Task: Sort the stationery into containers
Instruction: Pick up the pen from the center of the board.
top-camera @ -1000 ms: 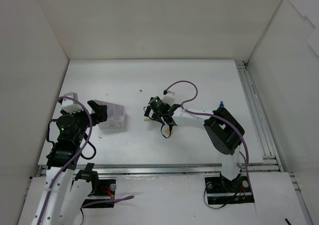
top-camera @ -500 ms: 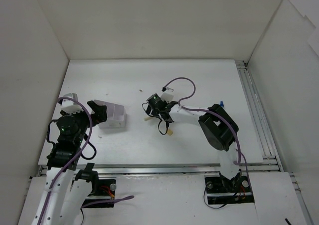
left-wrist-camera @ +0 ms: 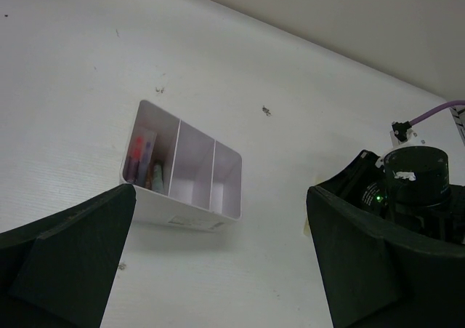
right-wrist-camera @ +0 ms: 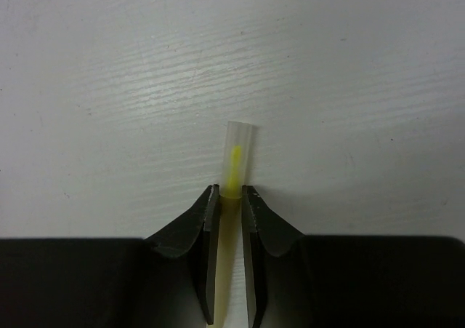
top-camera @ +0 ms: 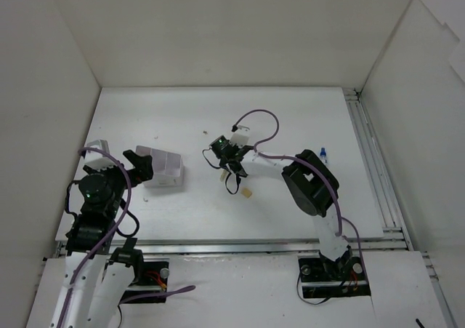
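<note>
Right gripper (right-wrist-camera: 229, 191): pressed together, pinching the yellow pen (right-wrist-camera: 238, 150) across its barrel. The clear capped end projects beyond the fingertips, at the centre of the wrist view. The grip sits near one end, probably so the pen will trail straight for dropping into a slot. Whether the pen is clear of the table (top-camera: 290, 117) cannot be told.

Left gripper (top-camera: 138, 165): spread wide, holding nothing, raised well above the table, looking down on the white box (left-wrist-camera: 178, 213) at centre left of the overhead view.

The box's left-hand compartment holds coloured pens (left-wrist-camera: 142, 157); the other two look bare. The yellow pen therefore likely belongs there.

A tan eraser (top-camera: 248, 193) lies loose below the right gripper, unsorted.
</note>
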Motion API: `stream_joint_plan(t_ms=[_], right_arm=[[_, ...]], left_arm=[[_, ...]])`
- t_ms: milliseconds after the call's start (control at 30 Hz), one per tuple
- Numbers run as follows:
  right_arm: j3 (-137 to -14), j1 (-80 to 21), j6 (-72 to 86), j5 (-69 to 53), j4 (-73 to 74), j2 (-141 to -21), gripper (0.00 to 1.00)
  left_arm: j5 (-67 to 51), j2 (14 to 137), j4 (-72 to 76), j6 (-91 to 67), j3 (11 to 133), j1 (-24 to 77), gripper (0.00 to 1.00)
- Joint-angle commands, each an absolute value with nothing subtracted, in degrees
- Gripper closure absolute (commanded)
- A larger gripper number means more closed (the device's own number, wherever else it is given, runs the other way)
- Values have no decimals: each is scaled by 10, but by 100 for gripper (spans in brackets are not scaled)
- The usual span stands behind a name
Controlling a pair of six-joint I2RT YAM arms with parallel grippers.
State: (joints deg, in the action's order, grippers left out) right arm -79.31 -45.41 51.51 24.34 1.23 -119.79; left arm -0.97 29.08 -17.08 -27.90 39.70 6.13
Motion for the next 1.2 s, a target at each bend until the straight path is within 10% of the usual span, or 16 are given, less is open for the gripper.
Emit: stream_joint_plan(t_ms=[0,367,733,1167], right_arm=[[-809,-453,498,276,54,-1203,88],[-752,-461,245,224,-73,-1083,100],[-546,-475,-23,-267,-347,-874,100],[-541,-483,-41,-320,-352,-832,100]], left_arm=[[-3,289,-155,-280,410,58,0],[-71,313,-159,-266,434,58,0],[-290,402,-71,-314,436,58,1],[-344,469,35,-371,402,133,14]])
